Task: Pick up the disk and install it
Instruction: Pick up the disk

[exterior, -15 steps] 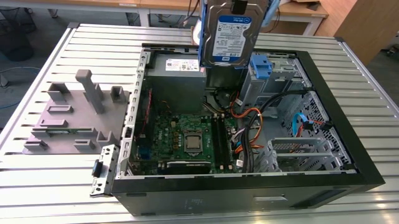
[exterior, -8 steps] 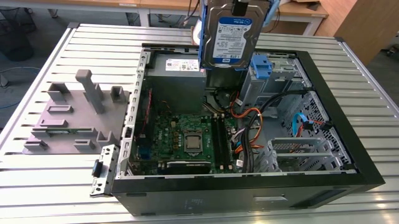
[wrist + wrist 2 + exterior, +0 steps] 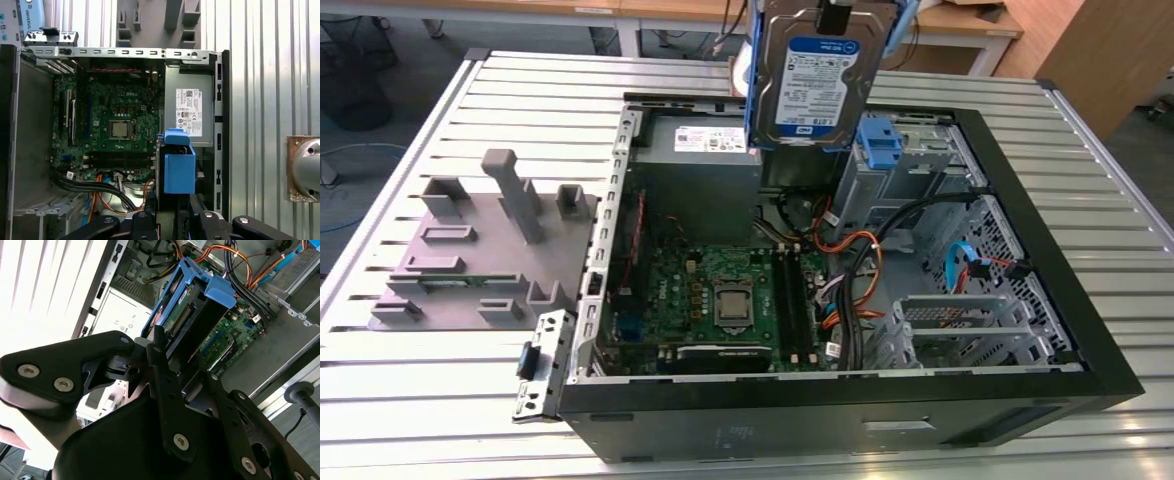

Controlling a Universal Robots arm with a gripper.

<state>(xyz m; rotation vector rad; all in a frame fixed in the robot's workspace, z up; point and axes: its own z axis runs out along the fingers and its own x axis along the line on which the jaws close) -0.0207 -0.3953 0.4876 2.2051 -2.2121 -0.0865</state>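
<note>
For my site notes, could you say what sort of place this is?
Probably a robotics lab: an open black computer case lies on a ribbed aluminium table, and the gripper holds the silver-grey disk above it.

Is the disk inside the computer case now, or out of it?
Out. The hand grips the disk upright above the open computer case, not seated in any bay.

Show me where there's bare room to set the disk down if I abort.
Bare table slats lie between the grey fixture and the near edge, at the exterior view's left, and beyond the fixture too. Inside the case it is crowded: motherboard, cables and drive cage. The disk hangs above the case.
</note>
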